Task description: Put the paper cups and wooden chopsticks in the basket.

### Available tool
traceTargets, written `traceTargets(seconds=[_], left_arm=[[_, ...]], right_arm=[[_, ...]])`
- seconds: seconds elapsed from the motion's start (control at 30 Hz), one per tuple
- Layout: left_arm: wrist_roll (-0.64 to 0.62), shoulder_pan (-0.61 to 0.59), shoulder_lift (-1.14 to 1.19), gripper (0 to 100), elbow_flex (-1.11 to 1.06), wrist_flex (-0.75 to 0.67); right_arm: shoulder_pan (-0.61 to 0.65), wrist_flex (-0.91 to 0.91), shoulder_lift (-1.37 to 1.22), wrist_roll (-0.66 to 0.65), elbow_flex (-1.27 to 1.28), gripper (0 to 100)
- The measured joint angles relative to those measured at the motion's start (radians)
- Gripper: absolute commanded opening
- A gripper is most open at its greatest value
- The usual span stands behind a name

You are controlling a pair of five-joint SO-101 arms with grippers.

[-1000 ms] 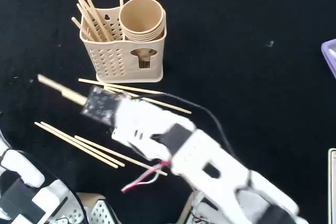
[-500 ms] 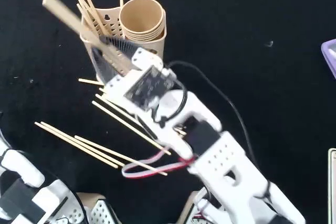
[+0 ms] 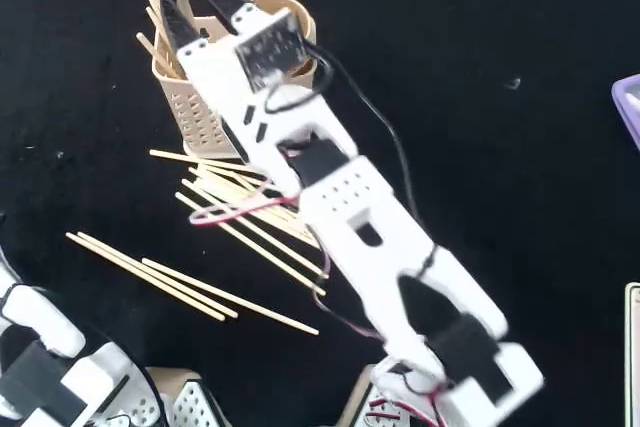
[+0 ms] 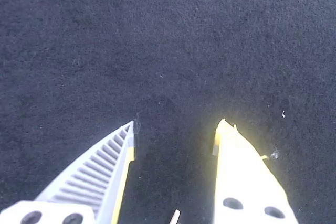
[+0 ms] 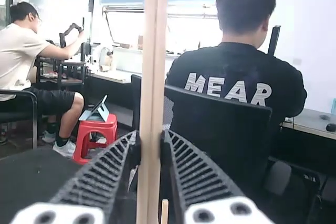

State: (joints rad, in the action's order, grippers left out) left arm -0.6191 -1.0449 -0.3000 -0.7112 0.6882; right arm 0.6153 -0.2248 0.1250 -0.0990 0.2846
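Upright over the basket point(image 3: 196, 119), a pale, smooth pair of wooden chopsticks point(image 5: 154, 51) sits pinched between the right gripper point(image 5: 150, 141)'s ribbed black jaws. Other thin, light loose chopsticks point(image 3: 172, 283) lie scattered on the black table point(image 3: 500, 167) near the basket. The left gripper point(image 4: 177, 124) is spread wide, holding nothing.

Right arm point(image 3: 350, 217): stretched far out, its white links in one long line behind the gripper.
Right gripper point(image 5: 150, 142): ridged dark jaws pinched tight on wooden chopsticks point(image 5: 152, 51), which rise upright past the fingertips.
Left arm point(image 3: 40, 347): tucked in low.
Left gripper point(image 4: 176, 129): pointing down, jaws spread apart.
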Motion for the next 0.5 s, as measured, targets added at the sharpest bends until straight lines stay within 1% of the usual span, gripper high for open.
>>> traceTargets(seconds=[0.2, 0.33, 0.5], left_arm=[[0.0, 0.0, 0.0, 24, 0.0, 0.0], [0.0, 0.0, 0.0, 24, 0.0, 0.0], [0.0, 0.0, 0.0, 24, 0.0, 0.0]], right_arm=[[0.0, -0.003, -0.195, 0.0, -0.141, 1.1], [0.0, -0.003, -0.276, 0.0, -0.143, 1.1], [0.0, -0.003, -0.299, 0.0, -0.106, 2.0]])
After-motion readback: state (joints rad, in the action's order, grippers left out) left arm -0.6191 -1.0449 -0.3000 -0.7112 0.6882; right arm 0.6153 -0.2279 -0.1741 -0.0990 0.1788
